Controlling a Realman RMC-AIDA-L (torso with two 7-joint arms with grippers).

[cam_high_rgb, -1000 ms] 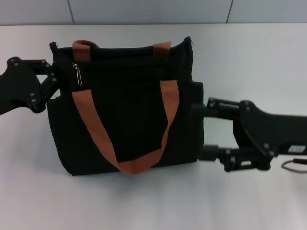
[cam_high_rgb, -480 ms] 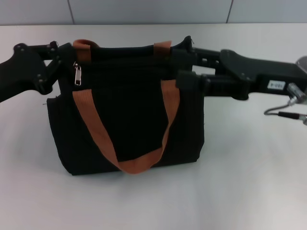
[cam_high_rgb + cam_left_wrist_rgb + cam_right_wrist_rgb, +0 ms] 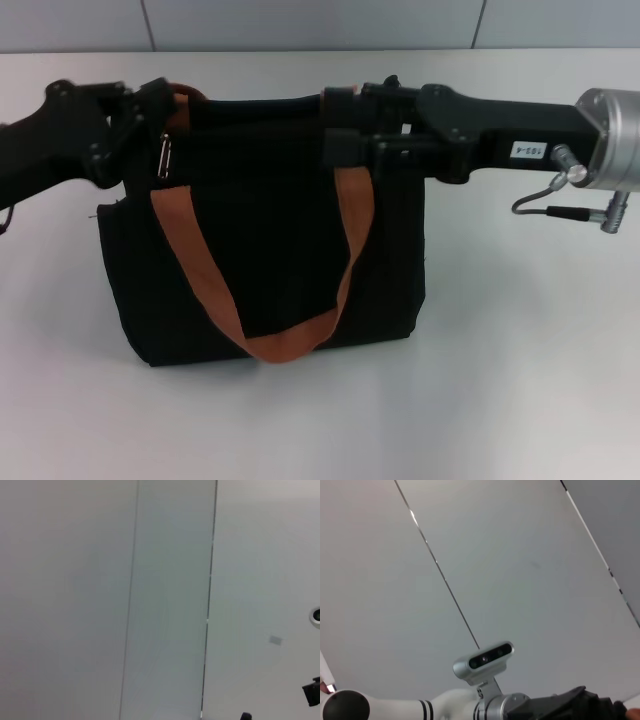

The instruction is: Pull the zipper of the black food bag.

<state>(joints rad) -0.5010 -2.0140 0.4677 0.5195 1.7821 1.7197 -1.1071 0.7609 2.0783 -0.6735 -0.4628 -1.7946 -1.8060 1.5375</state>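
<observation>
From the head view I have the black food bag standing upright on the white counter, front panel toward me, one orange-brown handle hanging down its face in a loop. The zipper, a small silver pull tab, hangs at the bag's top edge near its left corner, just above the top of the left leg of that handle.

My left gripper comes in from the left and sits against the top left corner of the bag, right above and beside the pull tab. Its dark fingers are nearly closed and merge with the black fabric, so I cannot tell whether they have the tab. My right gripper reaches in from the right along the top edge, its black body lying across the upper right corner with the tip at the handle's right leg. There the fingers are open and grip nothing.

Open counter lies in front of the bag and to both sides below the arms; behind the bag the counter ends at a grey wall.

Both wrist views show only pale wall panels and seams; the right one also catches a camera head on a white robot body.
</observation>
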